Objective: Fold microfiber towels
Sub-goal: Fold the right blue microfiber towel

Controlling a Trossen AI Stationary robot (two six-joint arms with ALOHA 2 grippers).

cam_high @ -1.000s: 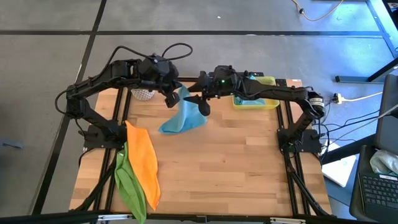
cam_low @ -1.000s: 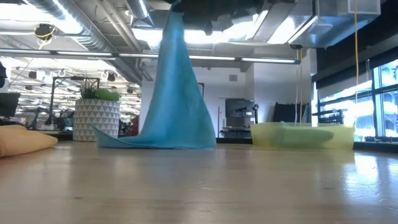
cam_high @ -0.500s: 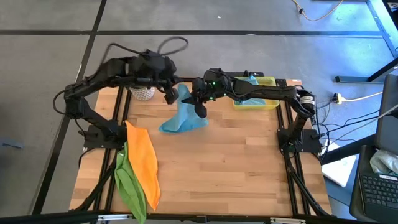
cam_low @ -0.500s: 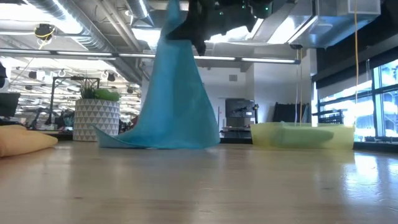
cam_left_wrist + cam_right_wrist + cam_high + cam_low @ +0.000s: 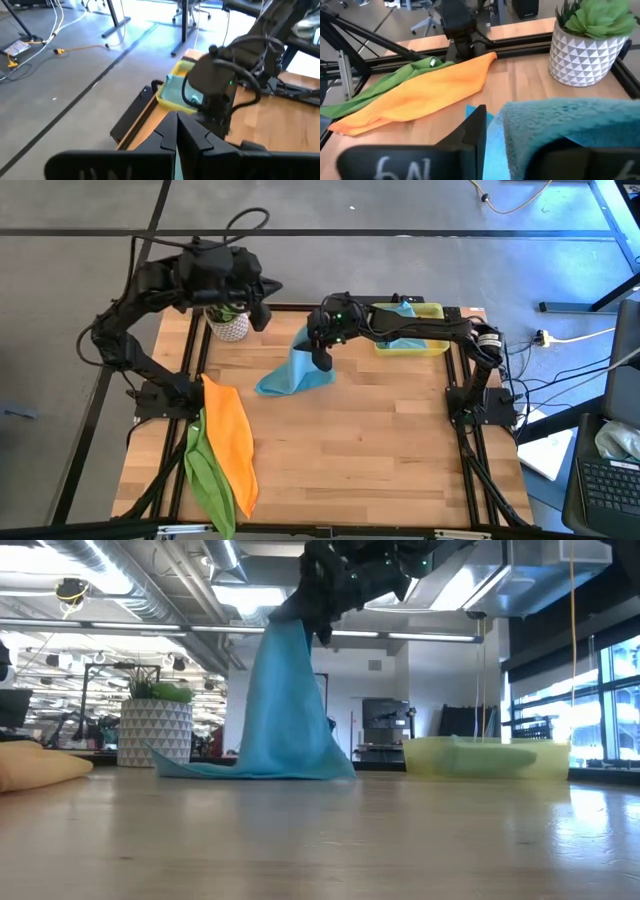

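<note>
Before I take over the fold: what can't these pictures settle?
- Tray contents: right arm covers it in the high view; translucent wall blurs them in the low.
- Green towel: partly under the orange towel, cut by the bottom edge.

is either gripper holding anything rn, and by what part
The right gripper holds the teal towel by its raised top edge; the left gripper holds nothing.
</note>
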